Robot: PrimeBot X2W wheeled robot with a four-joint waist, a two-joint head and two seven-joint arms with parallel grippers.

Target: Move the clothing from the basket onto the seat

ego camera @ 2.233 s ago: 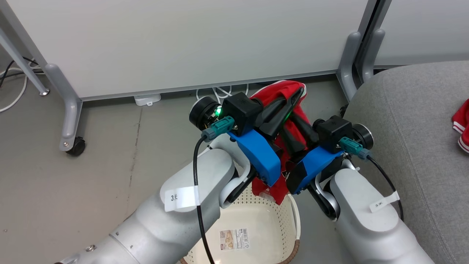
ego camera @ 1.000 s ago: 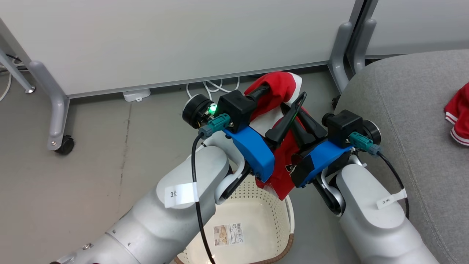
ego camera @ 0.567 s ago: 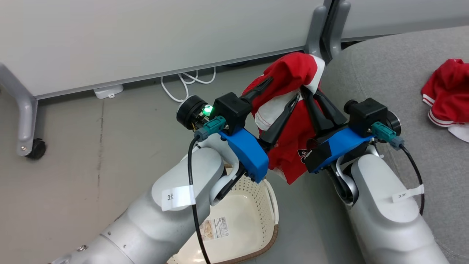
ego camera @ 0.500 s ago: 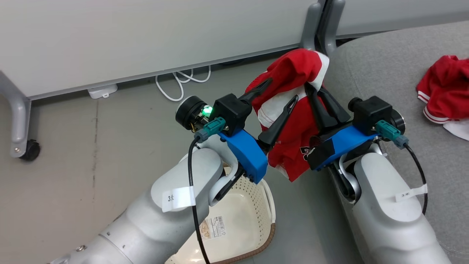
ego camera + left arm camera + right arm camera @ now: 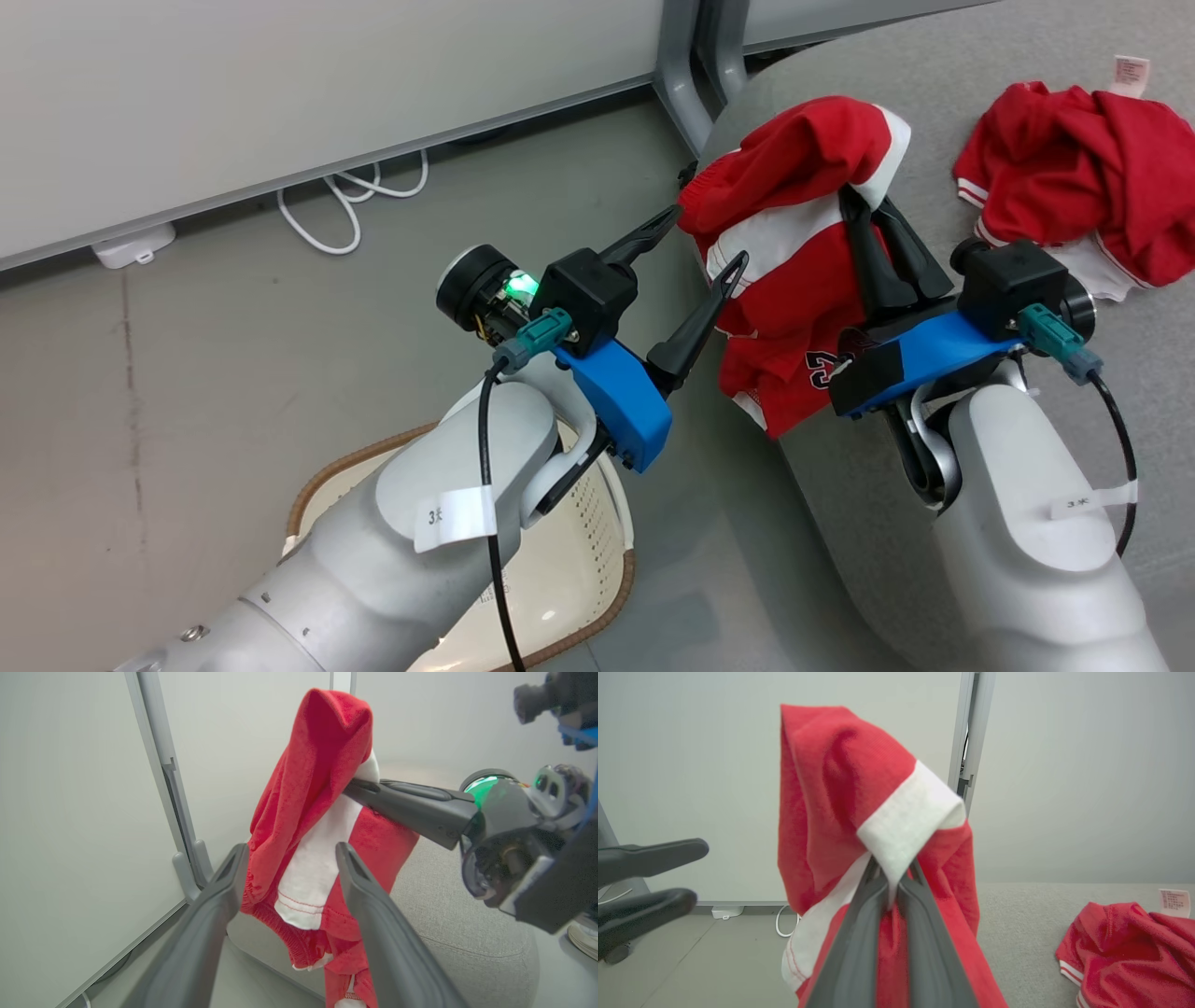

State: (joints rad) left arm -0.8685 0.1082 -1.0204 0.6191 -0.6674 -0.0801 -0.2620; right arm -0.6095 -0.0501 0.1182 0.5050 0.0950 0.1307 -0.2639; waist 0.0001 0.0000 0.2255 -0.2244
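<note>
Clothing [image 5: 794, 280] now over seat [image 5: 934, 51], red-and-white, draped

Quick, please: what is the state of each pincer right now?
Left pincer: open, holding nothing.
Right pincer: closed on the red garment.

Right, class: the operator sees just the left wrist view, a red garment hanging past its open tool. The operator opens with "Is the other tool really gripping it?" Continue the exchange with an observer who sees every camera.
Observer: Yes. In the right wrist view the right tool is shut on the white trim of the garment.
Operator: Anything on the seat yet?
Observer: A second red garment lies crumpled on it.
Operator: Where's the basket?
Observer: On the floor beneath the left arm; the part of it that shows holds no clothes.
</note>
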